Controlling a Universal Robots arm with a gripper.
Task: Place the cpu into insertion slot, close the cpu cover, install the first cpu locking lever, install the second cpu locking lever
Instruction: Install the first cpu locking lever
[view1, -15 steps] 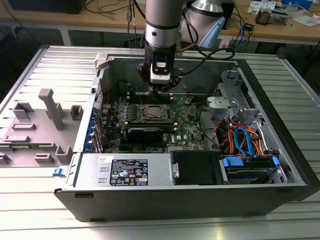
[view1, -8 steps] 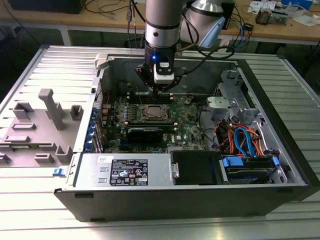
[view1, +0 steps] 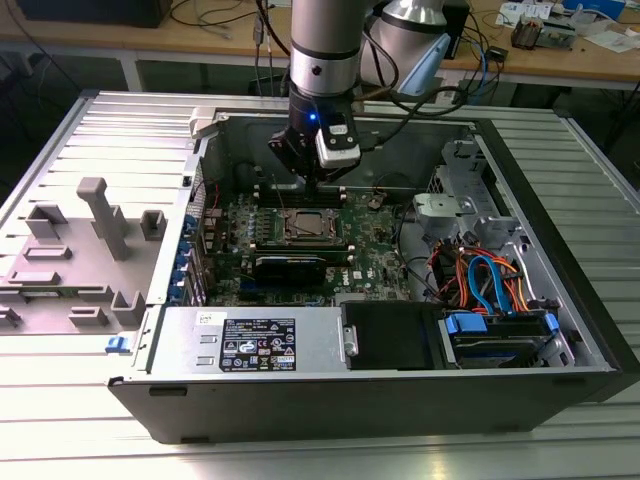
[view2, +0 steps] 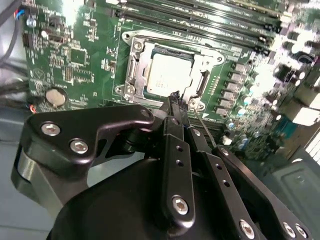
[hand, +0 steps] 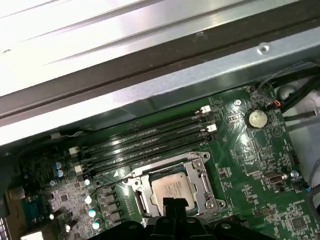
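Note:
The cpu, a dull silver square, lies seated in the insertion slot on the green board. The cpu cover, a silvery frame, lies flat around the chip's top. My gripper hovers just above the socket's edge, its black fingers pressed together and holding nothing. A thin metal lever rod runs past the fingertips; I cannot tell whether it is latched. Another thin rod lies along the socket's side by the memory slots.
Long memory slots sit between the socket and the case wall. A coin battery lies on the board nearby. A black heatsink, the power supply and a drive cage with cables surround the board. A grey fixture stands outside the case.

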